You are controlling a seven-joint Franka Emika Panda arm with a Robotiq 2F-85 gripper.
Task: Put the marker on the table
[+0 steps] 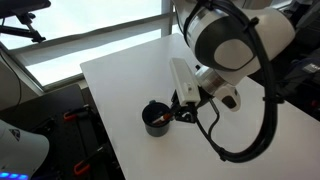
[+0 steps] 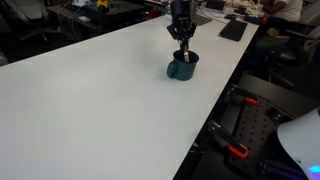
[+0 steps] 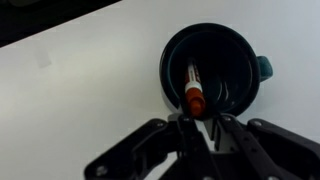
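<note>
The marker (image 3: 193, 90), white-bodied with a reddish-orange end, stands inside the small round dark teal cup (image 3: 238, 60). The orange end points up at the gripper (image 3: 205, 122), whose fingers are closed around it right above the cup's mouth. In both exterior views the gripper (image 1: 185, 104) (image 2: 181, 40) hangs close to the cup (image 1: 154, 118) (image 2: 183, 70), with a bit of red showing between fingers and cup. The cup stands on the white table (image 1: 130, 70) (image 2: 90, 100) near one edge. The marker's lower end is hidden in the cup.
A teal part (image 3: 264, 68) sticks out from the cup's side. A dark flat object (image 2: 233, 30) lies at the table's far end. Past the table edge are a black frame with orange clamps (image 2: 235, 150) and a window (image 1: 90, 20).
</note>
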